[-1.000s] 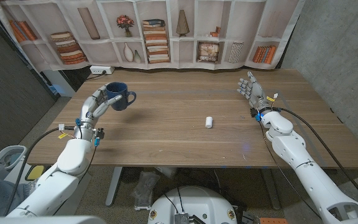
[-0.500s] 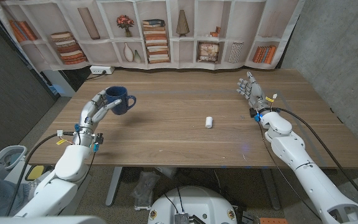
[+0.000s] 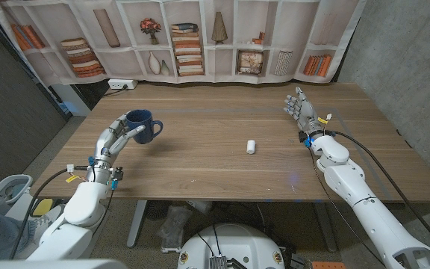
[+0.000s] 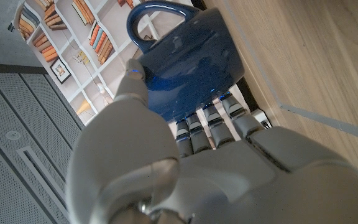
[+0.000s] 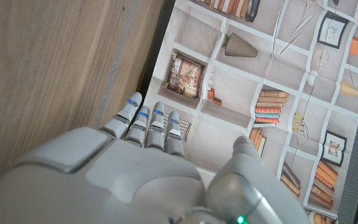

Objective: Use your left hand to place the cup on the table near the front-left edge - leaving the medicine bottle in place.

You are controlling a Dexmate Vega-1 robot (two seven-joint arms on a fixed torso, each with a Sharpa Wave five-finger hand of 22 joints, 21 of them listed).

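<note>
A dark blue cup (image 3: 142,125) with a handle hangs above the table's left side, gripped by my left hand (image 3: 116,134). In the left wrist view the cup (image 4: 188,62) fills the space past my left hand (image 4: 185,168), thumb on one side, fingers (image 4: 219,121) on the other, handle pointing away. A small white medicine bottle (image 3: 251,146) lies on its side near the table's middle. My right hand (image 3: 301,110) stands at the far right with its fingers apart and holds nothing; the right wrist view shows the same right hand (image 5: 135,168) with its fingertips (image 5: 148,121) extended.
The wooden table (image 3: 222,175) stretches wide around the bottle. A backdrop printed with bookshelves (image 3: 185,41) hangs behind the far edge. Cables run along both forearms. A grey wall stands to the right.
My left hand has carried the cup back toward the front-left, a little nearer to me and lower. The bottle and the right hand have stayed put.
</note>
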